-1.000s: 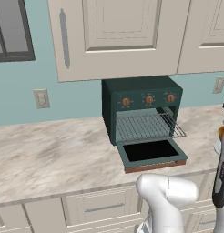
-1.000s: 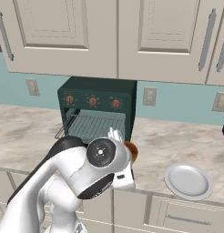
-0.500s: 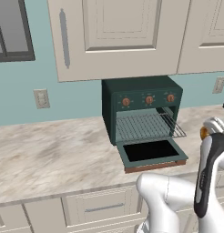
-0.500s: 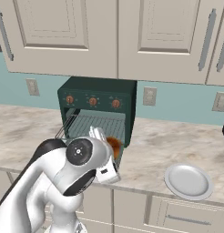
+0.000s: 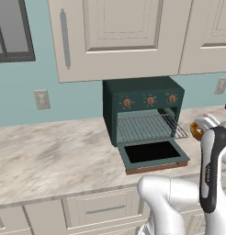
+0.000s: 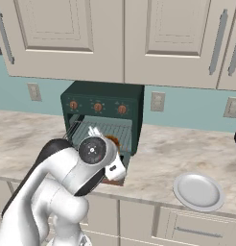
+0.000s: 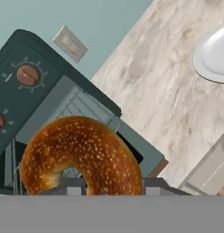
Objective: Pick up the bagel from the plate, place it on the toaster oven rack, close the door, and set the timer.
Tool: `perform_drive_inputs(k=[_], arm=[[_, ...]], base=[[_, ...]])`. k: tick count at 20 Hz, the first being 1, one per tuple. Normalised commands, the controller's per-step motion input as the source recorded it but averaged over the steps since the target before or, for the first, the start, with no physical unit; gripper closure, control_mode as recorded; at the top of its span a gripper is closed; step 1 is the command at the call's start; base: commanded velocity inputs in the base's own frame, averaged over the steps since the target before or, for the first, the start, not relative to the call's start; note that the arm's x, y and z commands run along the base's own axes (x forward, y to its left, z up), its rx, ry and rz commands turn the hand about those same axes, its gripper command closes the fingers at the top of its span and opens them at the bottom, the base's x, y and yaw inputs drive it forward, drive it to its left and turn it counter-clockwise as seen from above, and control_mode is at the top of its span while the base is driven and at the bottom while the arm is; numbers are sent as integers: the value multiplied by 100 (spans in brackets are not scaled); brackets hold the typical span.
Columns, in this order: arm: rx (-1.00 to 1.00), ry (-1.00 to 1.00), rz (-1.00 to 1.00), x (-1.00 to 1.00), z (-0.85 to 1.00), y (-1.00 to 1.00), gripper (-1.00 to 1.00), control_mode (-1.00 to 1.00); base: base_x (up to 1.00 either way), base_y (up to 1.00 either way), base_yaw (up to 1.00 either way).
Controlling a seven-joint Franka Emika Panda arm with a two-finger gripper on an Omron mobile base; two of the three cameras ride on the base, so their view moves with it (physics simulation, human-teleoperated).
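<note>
Golden-brown bagel [image 7: 82, 154]: pinched between the jaws, above the open door [image 5: 154, 155]
Surface [image 6: 187, 149]: beige marble, white plate [image 6: 198, 191] apart

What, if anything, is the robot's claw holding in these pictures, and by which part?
The claw holds the bagel, gripped at the edge of the ring nearest the hand, in front of the open toaster oven. The plate lies bare on the counter.
</note>
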Motion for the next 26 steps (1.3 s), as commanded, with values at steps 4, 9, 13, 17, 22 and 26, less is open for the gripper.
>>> perform_drive_inputs(k=[4, 9, 13, 17, 22, 26], arm=[[0, 17, 18, 24, 33, 23, 100, -100], [0, 25, 16, 25, 19, 22, 100, -100], [0, 13, 11, 21, 0, 17, 100, -100], [0, 4, 7, 29, -3, 21, 100, -100], [0, 0, 1, 41, -27, 38, 100, -100], [0, 0, 0, 50, -31, 42, 100, -100]], base=[[0, 0, 0], [0, 0, 0], [0, 0, 0], [0, 0, 0], [0, 0, 0], [0, 0, 0]])
